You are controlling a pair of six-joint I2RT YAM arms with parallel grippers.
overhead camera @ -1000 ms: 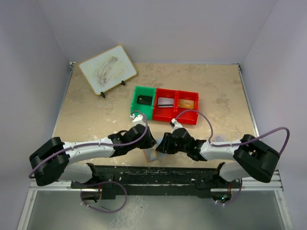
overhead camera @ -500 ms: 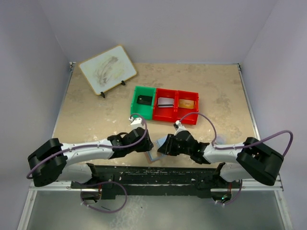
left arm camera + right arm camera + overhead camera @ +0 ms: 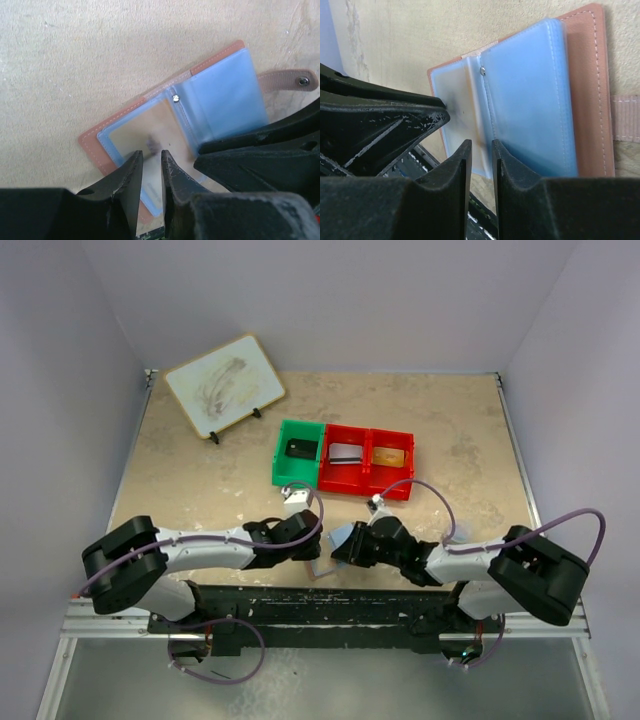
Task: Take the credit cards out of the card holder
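The card holder (image 3: 322,565) lies spread open and flat on the table (image 3: 200,480) at its near edge, well apart from the green bin (image 3: 281,460) and the red bin (image 3: 367,462) farther back. It sits right between the two arms, so both can reach its pockets at once. Its tan outer cover is down and its pale blue sleeves face up, which leaves the pocket mouths exposed. The snap strap (image 3: 292,80) hangs out loose to one side, so nothing holds the flaps shut. The left gripper (image 3: 151,152) sits low over the middle of the clear pocket, where a tan card (image 3: 145,130) seems to show through. Its fingers are drawn close with only a slim gap, probably lined up to nip that card. The right gripper (image 3: 481,145) meets the near edge of the blue sleeve stack by the fold, its fingers equally narrow, likely to pin or lift a sleeve while the other arm pulls. Neither pair is actually pinching anything. No card looks free of the pockets yet.
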